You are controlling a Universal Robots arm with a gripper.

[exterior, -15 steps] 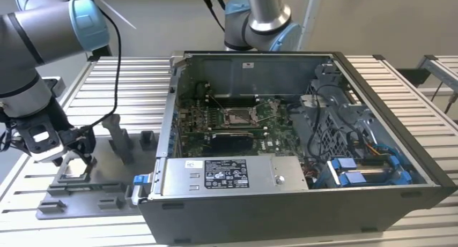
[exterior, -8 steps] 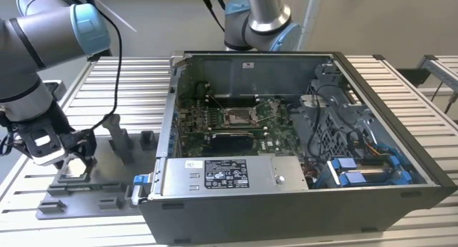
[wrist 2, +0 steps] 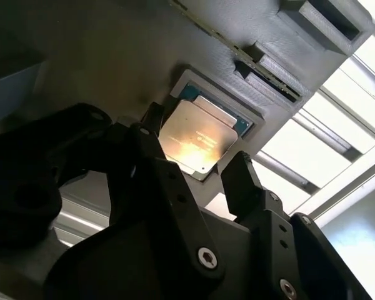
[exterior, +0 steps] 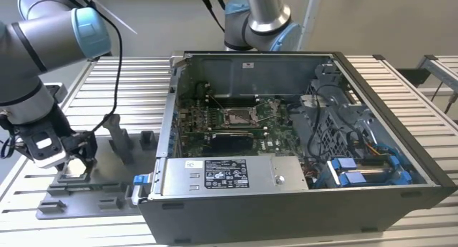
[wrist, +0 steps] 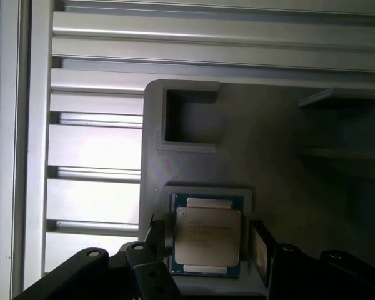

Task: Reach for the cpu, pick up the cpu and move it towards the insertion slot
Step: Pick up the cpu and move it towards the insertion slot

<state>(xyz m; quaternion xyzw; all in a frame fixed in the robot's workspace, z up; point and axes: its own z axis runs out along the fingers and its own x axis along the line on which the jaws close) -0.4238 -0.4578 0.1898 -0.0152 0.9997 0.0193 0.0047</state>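
Claw: The claw [exterior: 77, 165] hangs low over the grey holder, at the exterior view's left. It is open. In the first wrist view one finger [wrist: 259, 249] stands on each side of the chip with a thin gap next to it, so nothing is pinched.

Chip: The cpu [wrist: 207, 242] lies flat with its shiny side up, right between the two fingers. It sits in its own snug bed in the holder and is not lifted.

Why the claw stands so: I think the fingers go either side of the chip so they can meet its two edges and stay off the shiny top.

Holder: The grey holder [wrist: 256, 144] has a low rim all around the chip. I think the rim stops the chip from sliding, so it stays in one known spot. A square hole [wrist: 189, 119] is near the chip.

Worktop: The ribbed metal worktop [exterior: 122, 81] carries the holder and the computer box [exterior: 286, 204], just beside each other.

Computer box: Its top side is off, most likely so an arm can come in from above.

Slot: The insertion slot [exterior: 239, 116] sits in the middle of the green board [exterior: 192, 135] inside the box, well apart from the chip.

Work so far: The reach looks done. The pick-up is not done yet.
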